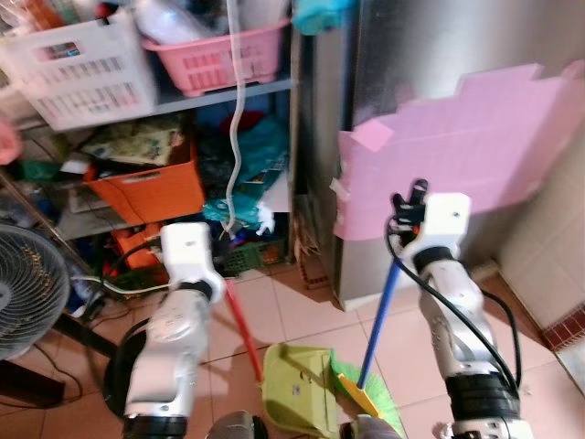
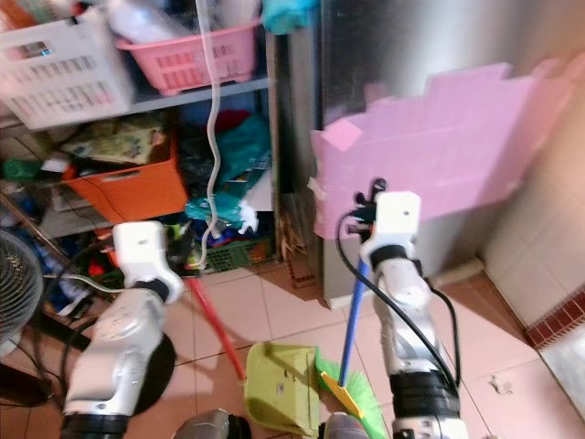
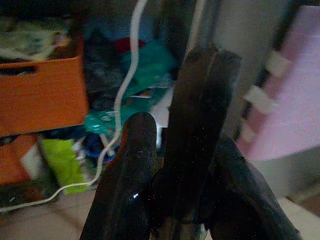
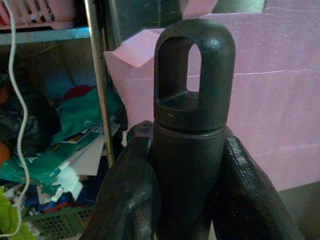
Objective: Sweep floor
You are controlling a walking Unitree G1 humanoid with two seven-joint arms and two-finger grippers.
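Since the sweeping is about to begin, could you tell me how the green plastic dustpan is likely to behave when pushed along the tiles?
The green plastic dustpan looks thin and light, so it would probably slide easily on the smooth tiles. Its long red handle, gripped high by the left hand, may let it tilt or twist.

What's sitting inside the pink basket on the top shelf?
The pink basket holds a pale, whitish bundle that rises above its rim; blur hides what it is. Anything lower is covered by the basket's slatted wall.
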